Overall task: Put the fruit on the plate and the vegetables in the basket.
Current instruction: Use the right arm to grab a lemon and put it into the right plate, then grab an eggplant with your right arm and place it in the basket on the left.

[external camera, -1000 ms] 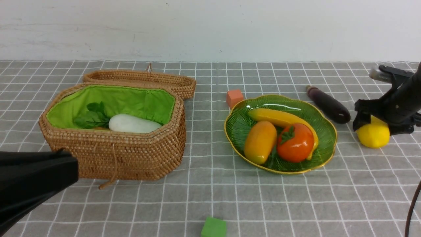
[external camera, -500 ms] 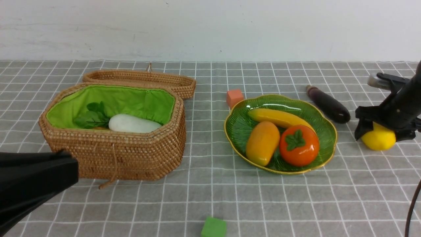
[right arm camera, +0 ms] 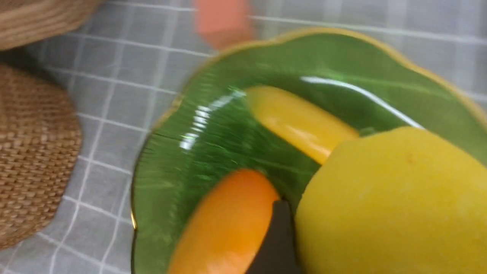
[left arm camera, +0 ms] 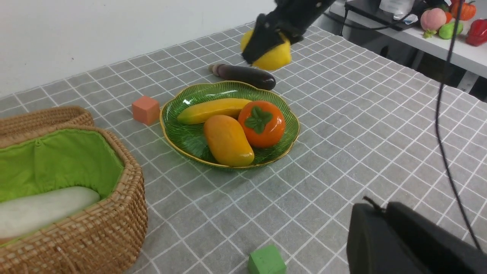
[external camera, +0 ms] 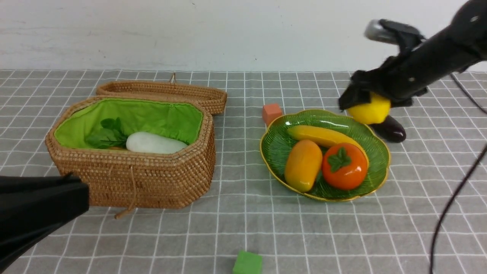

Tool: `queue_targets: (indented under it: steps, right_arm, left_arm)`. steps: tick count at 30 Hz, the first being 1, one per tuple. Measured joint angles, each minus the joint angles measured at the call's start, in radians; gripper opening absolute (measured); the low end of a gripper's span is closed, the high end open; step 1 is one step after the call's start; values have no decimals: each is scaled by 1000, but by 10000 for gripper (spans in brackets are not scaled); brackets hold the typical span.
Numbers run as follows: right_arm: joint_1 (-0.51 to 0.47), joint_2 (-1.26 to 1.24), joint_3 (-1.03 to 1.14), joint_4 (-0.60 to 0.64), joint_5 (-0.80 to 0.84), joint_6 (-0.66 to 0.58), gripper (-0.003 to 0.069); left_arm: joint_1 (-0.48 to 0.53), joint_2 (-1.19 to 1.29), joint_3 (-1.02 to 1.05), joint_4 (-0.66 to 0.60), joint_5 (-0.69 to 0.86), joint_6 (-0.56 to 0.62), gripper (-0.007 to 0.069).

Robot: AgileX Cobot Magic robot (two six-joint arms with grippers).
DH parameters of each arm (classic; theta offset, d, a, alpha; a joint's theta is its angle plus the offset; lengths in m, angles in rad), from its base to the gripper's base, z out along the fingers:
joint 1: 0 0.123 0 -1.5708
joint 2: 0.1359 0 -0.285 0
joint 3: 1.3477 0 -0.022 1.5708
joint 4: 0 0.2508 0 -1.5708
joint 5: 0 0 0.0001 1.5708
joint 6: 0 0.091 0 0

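Observation:
My right gripper (external camera: 361,99) is wide around the yellow lemon (external camera: 370,109) and holds it in the air above the plate's far right rim, over the dark purple eggplant (external camera: 392,129) lying on the cloth. The lemon fills the lower right of the right wrist view (right arm camera: 395,205). The green plate (external camera: 277,144) holds the banana (external camera: 315,135), the mango (external camera: 303,164) and the persimmon (external camera: 344,166). The open basket (external camera: 144,179) at the left holds the white radish (external camera: 154,143); the potato is hidden. My left gripper (external camera: 81,196) is shut and empty, high at the front left.
An orange cube (external camera: 271,112) sits behind the plate's left rim. A green cube (external camera: 247,263) lies at the front edge. The basket's lid (external camera: 163,91) lies open behind it. A black cable (external camera: 452,198) hangs at the right. A side bench with toy produce (left arm camera: 437,19) stands beyond the table.
My right gripper lifted the lemon off the cloth right of the plate and carried it up and left to the plate's far right rim. The persimmon shifted slightly on the plate.

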Motion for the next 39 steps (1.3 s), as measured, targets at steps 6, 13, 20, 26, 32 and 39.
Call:
queue_targets:
  steps: [6,13,20,26,32,39]
  right_arm:
    - [45,129,3,-4,-159,-40,594]
    - [47,122,3,-4,-133,-40,681]
    - [47,56,2,-10,-92,-40,659]
    - [-2,-12,-11,-123,-36,26,610]
    - [-98,12,-90,-230,-40,61,555]
    - [-142,249,-253,-183,-63,-3,549]
  left_arm:
    - [0,0,0,0,1,0,47]
    - [0,0,0,0,1,0,49]
    - [0,0,0,0,1,0,50]
    - [0,0,0,1,1,0,57]
    - [0,0,0,1,1,0,59]
    - [0,0,0,1,-43,-14,65]
